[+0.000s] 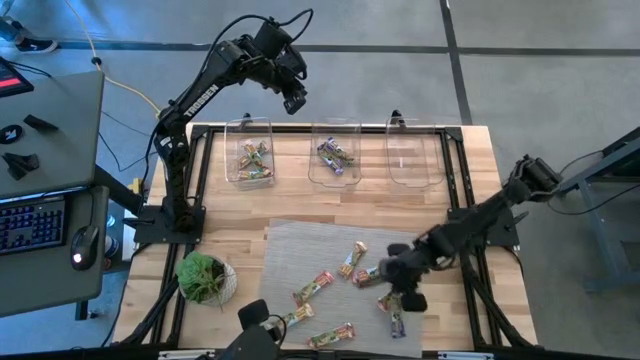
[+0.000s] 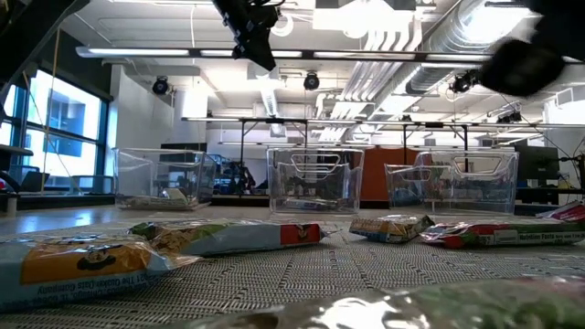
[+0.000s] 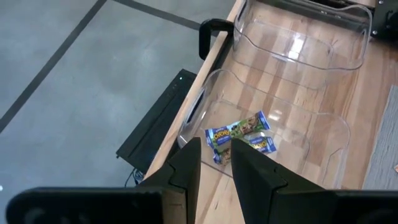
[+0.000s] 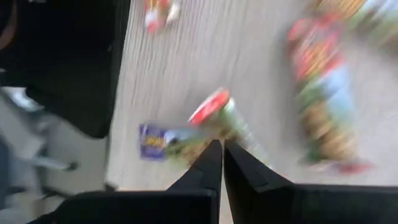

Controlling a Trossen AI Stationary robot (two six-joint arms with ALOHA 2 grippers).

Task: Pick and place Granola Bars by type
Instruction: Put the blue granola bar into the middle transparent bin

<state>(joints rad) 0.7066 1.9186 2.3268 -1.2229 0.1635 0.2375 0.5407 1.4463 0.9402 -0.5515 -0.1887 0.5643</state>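
Note:
Several granola bars (image 1: 352,260) lie scattered on the grey mat (image 1: 290,250). My right gripper (image 4: 222,146) is low over the mat's right part (image 1: 405,295), shut, and a bar with a red end and green wrapper (image 4: 219,118) lies on the mat below its fingertips. A purple-labelled wrapper (image 4: 152,140) lies close beside that bar. My left gripper (image 3: 216,155) hangs part open and high beyond the table's back edge. The far-left clear bin (image 1: 250,150) holds green-and-yellow bars (image 3: 239,130). The middle bin (image 1: 335,155) holds purple bars. My right gripper has nothing between its two shut fingertips. The fingers slant down from the table's right. The picture is blurred.
A third clear bin (image 1: 410,150) stands at the far right of the row, with nothing in it. A green plant in a white pot (image 1: 203,277) sits at the mat's near-left corner. A desk with a keyboard (image 1: 30,225) stands left of the table.

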